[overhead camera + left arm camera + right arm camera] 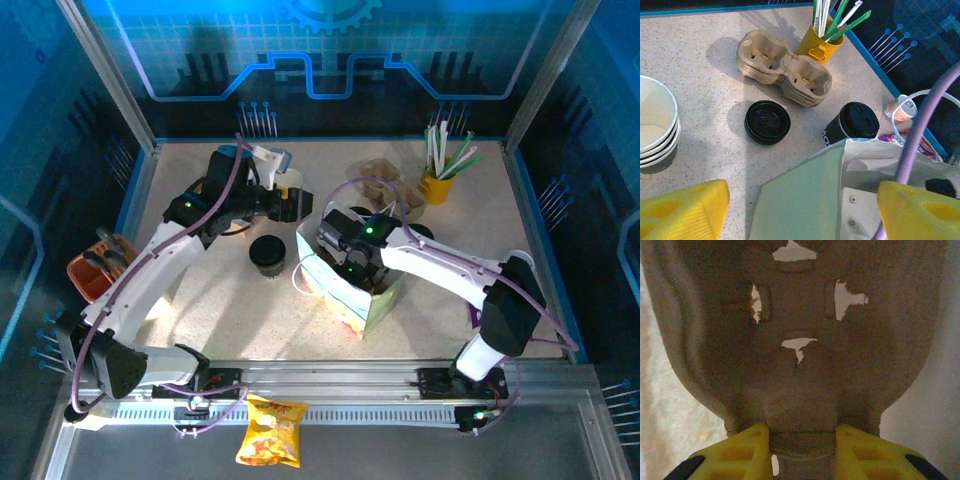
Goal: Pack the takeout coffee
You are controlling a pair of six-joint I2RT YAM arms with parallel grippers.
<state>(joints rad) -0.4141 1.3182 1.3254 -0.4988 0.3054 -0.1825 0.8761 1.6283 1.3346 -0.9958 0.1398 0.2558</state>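
Right gripper point(802, 436) clamps a brown pulp cup carrier point(800, 385).

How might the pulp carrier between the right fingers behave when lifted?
The pulp carrier looks thin, with cut-outs: probably light and fairly stiff. Pinched at its narrow middle by the right gripper, it may droop or tear.

1 paper bag point(350, 290); 1 carrier stack point(785, 70); 1 loose carrier point(800, 340); 1 lid stack point(767, 121); 1 cup stack point(655, 125); 2 dark cups point(855, 122); 1 straw holder point(817, 42); 1 chip pkt point(272, 430).
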